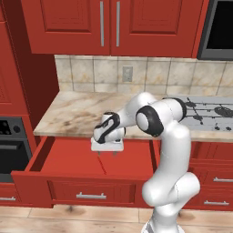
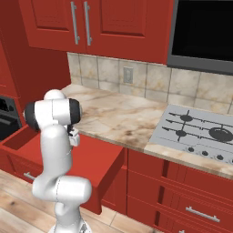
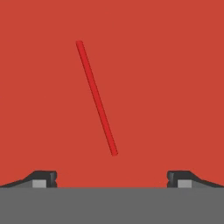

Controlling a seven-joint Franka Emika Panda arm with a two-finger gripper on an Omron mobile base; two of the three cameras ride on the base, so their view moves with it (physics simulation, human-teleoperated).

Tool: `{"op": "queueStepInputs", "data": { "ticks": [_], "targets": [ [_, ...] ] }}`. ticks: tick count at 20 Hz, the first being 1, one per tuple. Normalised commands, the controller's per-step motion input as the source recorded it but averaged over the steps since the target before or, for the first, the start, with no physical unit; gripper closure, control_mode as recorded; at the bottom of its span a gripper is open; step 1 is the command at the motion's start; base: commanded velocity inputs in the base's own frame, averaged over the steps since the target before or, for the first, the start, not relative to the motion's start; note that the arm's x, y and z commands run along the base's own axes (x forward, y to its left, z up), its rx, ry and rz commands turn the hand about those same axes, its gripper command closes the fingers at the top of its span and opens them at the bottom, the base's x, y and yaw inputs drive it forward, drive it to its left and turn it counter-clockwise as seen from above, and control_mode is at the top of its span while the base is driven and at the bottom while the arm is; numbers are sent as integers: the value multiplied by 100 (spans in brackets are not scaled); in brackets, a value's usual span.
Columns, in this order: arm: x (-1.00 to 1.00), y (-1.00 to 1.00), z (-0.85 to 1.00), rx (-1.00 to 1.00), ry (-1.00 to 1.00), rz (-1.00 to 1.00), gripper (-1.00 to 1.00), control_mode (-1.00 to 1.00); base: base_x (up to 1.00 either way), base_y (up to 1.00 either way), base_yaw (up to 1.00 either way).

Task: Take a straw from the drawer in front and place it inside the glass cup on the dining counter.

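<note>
Hovered over the pulled-out drawer (image 1: pixel 68 157), gripper (image 1: pixel 108 152) pointing straight down, jaws spread wide with nothing between them. In the hand view, fingertips (image 3: pixel 43 178) stood far apart at the bottom edge, the gripper (image 3: pixel 111 179) above bare red drawer floor. Straw (image 3: pixel 96 97) lay flat on that floor, slanted, its near end just ahead of the gap between the tips, untouched. From the left base view, showed as a thin red line (image 1: pixel 102 164) on the drawer bottom just below the hand, hard to pick out against the red. Nothing lying across it or beside it in the drawer. Drawer front with short silver bar handle (image 1: pixel 91 196) faced outward; drawer (image 2: pixel 102 157) partly hidden behind the arm in the right base view. Above and behind: marbled worktop (image 1: pixel 73 113), gas hob (image 2: pixel 200 132) to the right, tiled backsplash with an outlet (image 1: pixel 127 73), red wall cabinets (image 1: pixel 109 25), and an oven (image 1: pixel 11 145) at far left.
</note>
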Motion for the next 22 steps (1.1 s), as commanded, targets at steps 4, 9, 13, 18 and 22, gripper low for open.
{"op": "queueStepInputs", "data": {
  "ticks": [4,9,13,18,22],
  "targets": [
    [1,0,-18,0,-8,-5,-100,-100,0,0,0],
    [0,1,-20,0,-11,-2,-100,-100,0,0,0],
    [1,6,-20,0,-15,-1,-100,-100,0,0,0],
    [5,10,-16,0,-15,0,-100,-100,0,0,0],
    [18,9,-4,0,-10,0,-100,-100,0,0,0]
  ]
}}
